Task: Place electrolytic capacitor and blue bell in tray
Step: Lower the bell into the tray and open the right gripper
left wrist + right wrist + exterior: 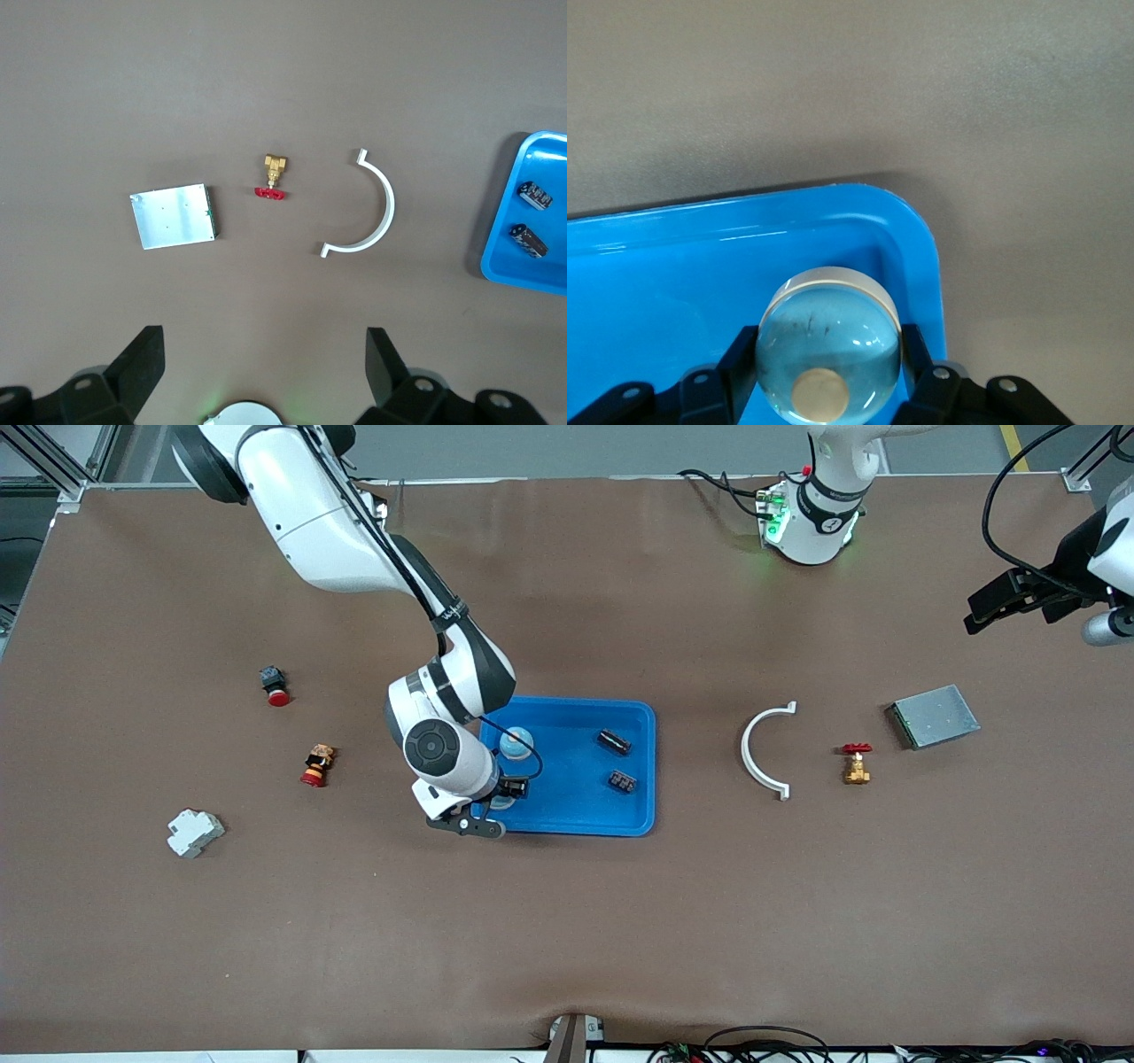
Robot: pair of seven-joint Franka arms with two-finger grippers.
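Note:
The blue tray (640,815) lies mid-table. My right gripper (501,795) is low over the tray's corner at the right arm's end, nearest the front camera. It is shut on the pale blue dome bell (828,354), with one finger on each side; the tray rim (921,239) curves round it. Another pale blue round thing (516,741) sits in the tray beside that wrist. A dark cylindrical capacitor (614,741) and a second dark part (623,782) lie in the tray; both show in the left wrist view, the capacitor (535,195) and the dark part (529,239). My left gripper (999,607) (264,354) waits open and empty, high over the left arm's end.
Toward the left arm's end lie a white half-ring clamp (764,751), a brass valve with a red handle (856,763) and a grey metal plate (933,716). Toward the right arm's end lie a red push-button (275,685), a red and yellow button (316,765) and a white breaker (194,833).

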